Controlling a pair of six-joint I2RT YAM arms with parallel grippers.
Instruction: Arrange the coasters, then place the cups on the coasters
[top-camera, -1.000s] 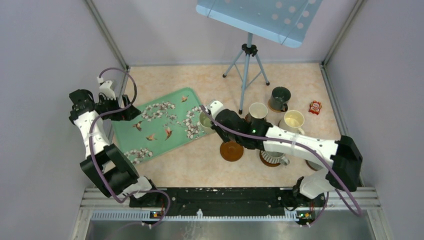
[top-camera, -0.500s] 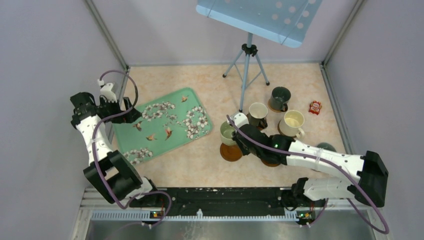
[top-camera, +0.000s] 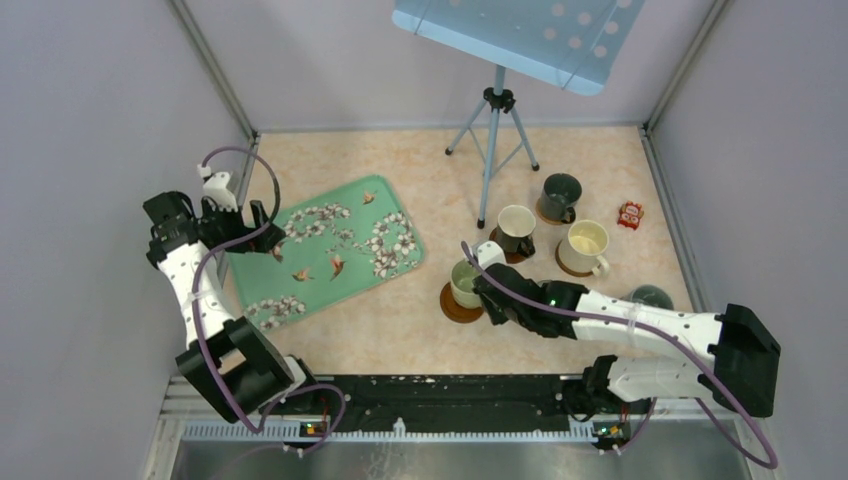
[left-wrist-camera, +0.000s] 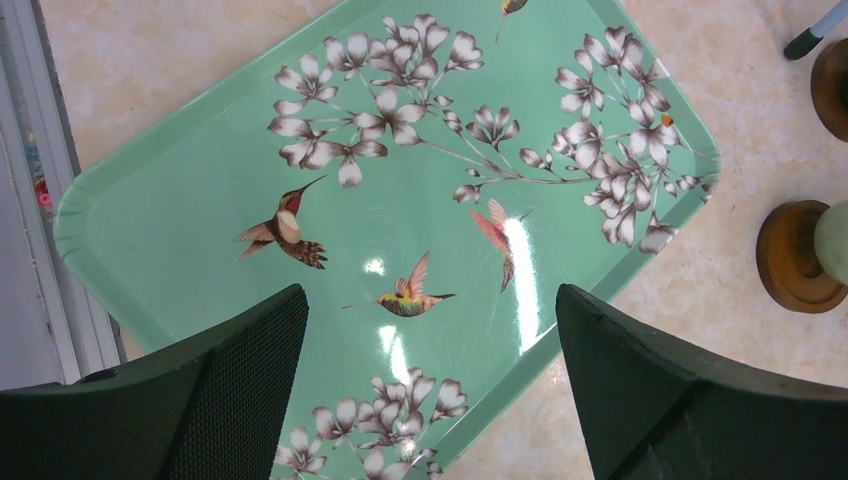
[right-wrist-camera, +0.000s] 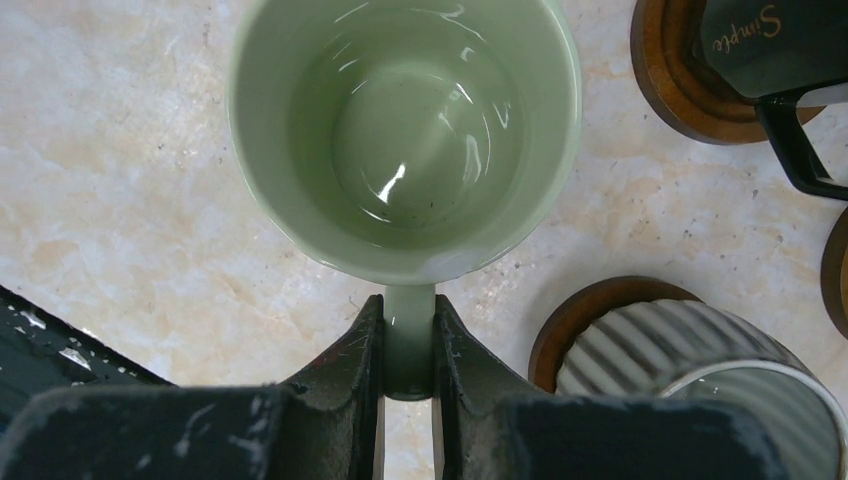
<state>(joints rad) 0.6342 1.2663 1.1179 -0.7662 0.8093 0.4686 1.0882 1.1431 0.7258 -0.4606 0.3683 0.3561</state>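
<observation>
Peach marbled tabletop (top-camera: 420, 330) fills the floor of the booth, with pale lilac walls on three sides and a tripod (top-camera: 492, 150) holding a blue perforated board at the back. On the left lies a green floral tray (top-camera: 320, 250), and the left gripper (top-camera: 245, 222) hovers over its far-left corner, fingers (left-wrist-camera: 230, 390) spread wide with nothing between them. To the right of centre, the right gripper (top-camera: 487, 290) pinches the handle of the pale green mug (top-camera: 464, 281), its fingers (right-wrist-camera: 360, 350) closed tight on either side of that handle. The mug is upright and right over a brown coaster (top-camera: 452, 312); whether its base touches the disc, I cannot tell. Behind it, the dark mug with a cream inside (top-camera: 516, 226), the dark green mug (top-camera: 560, 193) and the cream-white mug (top-camera: 586, 242) each stand on a coaster. From the right wrist, a ribbed grey mug (right-wrist-camera: 680, 350) on its own coaster shows just beside the gripper. A small red packet (top-camera: 630, 214) lies near the right wall.
</observation>
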